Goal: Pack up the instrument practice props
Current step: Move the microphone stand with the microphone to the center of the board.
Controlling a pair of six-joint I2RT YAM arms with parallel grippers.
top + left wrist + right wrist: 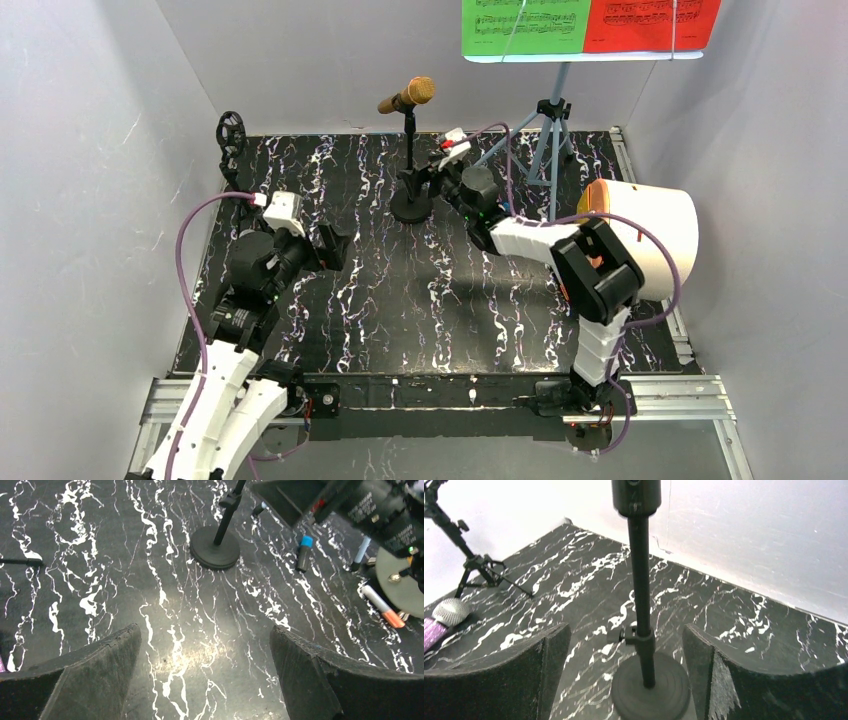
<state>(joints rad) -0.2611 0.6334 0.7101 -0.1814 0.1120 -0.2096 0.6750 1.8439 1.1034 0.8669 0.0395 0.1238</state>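
Observation:
A gold microphone (pixel 408 96) sits tilted on top of a thin black mic mount (pixel 410 150) with a round base (pixel 411 207). My right gripper (pixel 626 635) is open, with that mount's pole (pixel 640 580) between its fingers and a gap on each side, well above the base (pixel 651 690). A purple glitter microphone (pixel 439 620) lies on the table to the left, near a second black mount on tripod legs (pixel 469 562). The pale blue music rack (pixel 553 130) stands at the back right and carries a green sheet (pixel 522 27) and a red sheet (pixel 650 22). My left gripper (pixel 205 640) hangs open over bare table.
A white tub (pixel 655 235) lies on its side at the right edge, behind the right arm. Small pen-like items, one blue-capped (pixel 303 552) and one orange-tipped (pixel 382 605), lie on the black marbled table (pixel 400 300). White walls close in the left, back and right.

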